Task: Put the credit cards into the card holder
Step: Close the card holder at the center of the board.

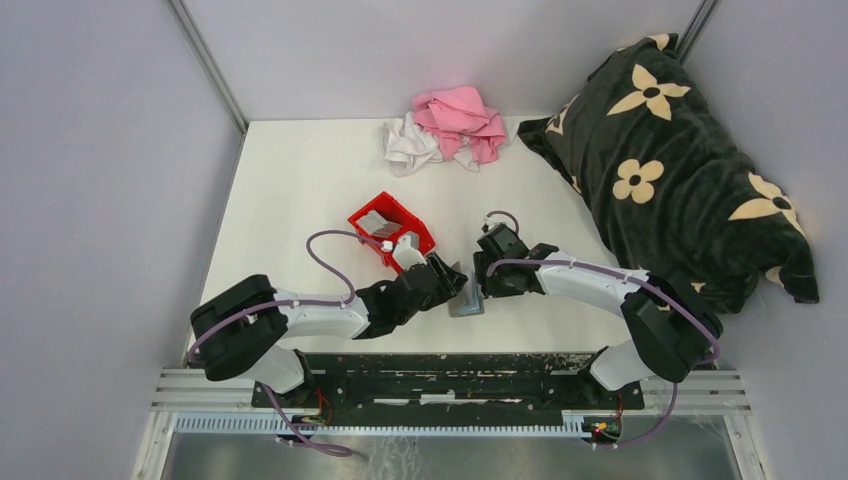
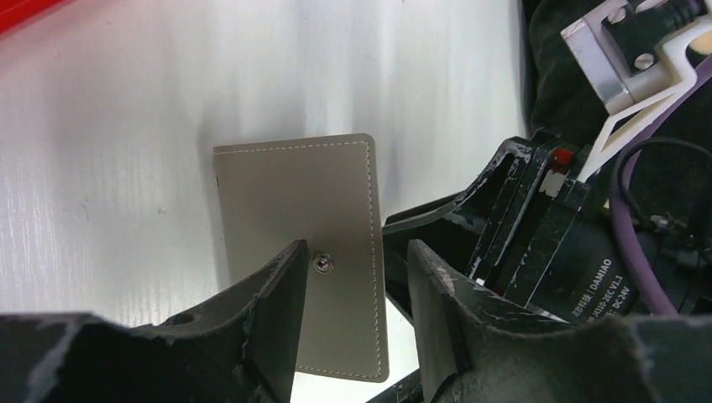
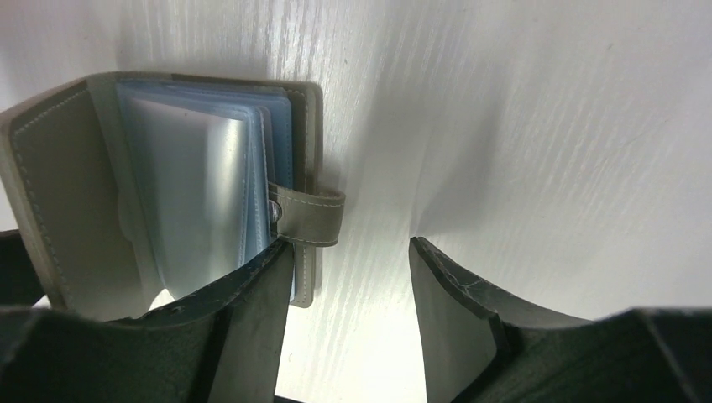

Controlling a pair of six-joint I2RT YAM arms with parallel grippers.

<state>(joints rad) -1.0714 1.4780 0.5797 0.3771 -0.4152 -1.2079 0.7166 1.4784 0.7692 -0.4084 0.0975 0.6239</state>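
The card holder (image 1: 466, 302), a grey stitched wallet, stands partly open on the white table between my two grippers. In the left wrist view its outer cover (image 2: 294, 201) with a snap stud faces me. My left gripper (image 2: 354, 252) is open, its fingers either side of the cover's right edge, not closed on it. In the right wrist view the card holder (image 3: 75, 176) shows bluish clear sleeves and a snap strap. My right gripper (image 3: 351, 248) is open, its left finger at the wallet's edge. A light grey stack, apparently the credit cards (image 1: 377, 221), lies in the red bin.
The red bin (image 1: 392, 231) sits just behind my left gripper (image 1: 455, 283); my right gripper (image 1: 482, 285) is clear of it. A pink and white cloth pile (image 1: 448, 128) lies at the back. A black flowered cushion (image 1: 660, 160) fills the right side.
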